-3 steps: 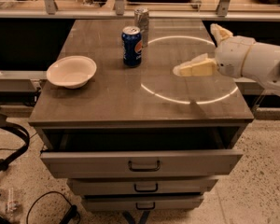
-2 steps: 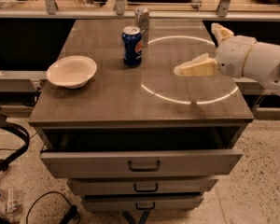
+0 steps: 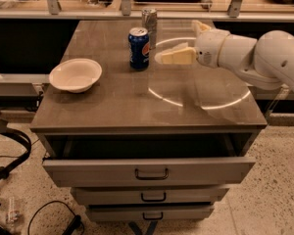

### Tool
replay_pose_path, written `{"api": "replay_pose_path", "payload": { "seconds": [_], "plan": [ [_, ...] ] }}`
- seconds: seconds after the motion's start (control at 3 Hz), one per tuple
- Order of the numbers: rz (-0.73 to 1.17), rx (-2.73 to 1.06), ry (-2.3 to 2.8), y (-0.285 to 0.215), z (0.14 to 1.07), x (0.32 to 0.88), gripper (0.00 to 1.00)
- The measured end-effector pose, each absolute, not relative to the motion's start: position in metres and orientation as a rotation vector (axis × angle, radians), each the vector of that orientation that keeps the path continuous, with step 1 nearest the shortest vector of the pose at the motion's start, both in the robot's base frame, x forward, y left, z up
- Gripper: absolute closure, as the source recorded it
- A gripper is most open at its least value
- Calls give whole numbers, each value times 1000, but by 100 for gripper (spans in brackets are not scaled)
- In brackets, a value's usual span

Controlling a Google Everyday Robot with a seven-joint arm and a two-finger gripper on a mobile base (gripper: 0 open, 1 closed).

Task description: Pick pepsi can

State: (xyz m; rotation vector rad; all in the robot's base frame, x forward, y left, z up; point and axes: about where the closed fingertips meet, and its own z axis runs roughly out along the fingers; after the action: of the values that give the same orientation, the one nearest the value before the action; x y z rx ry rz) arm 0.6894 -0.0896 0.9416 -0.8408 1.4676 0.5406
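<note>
The pepsi can [image 3: 138, 48], dark blue with a round logo and a silver top, stands upright near the back middle of the grey table [image 3: 112, 106]. My gripper [image 3: 177, 42] comes in from the right on a white arm and is just right of the can, at about its height. Its fingers [image 3: 175, 57] are spread apart, with nothing between them. A small gap shows between the near fingertip and the can.
A plain silver can [image 3: 149, 19] stands right behind the pepsi can. A white bowl [image 3: 75, 75] sits on the table's left side. The top drawer [image 3: 149, 170] under the table is pulled out. Cables lie on the floor at left.
The gripper has moved left and a little farther back, closing most of the gap to the pepsi can. The cans and bowl have not moved.
</note>
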Motion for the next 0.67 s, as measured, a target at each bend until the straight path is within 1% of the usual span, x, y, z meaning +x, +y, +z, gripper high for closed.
{"api": "replay_pose_path", "payload": {
  "seconds": [0.33, 0.67],
  "plan": [
    [606, -785, 1441, -68, 939, 716, 0],
    [647, -771, 1446, -47, 929, 730, 0]
  ]
}}
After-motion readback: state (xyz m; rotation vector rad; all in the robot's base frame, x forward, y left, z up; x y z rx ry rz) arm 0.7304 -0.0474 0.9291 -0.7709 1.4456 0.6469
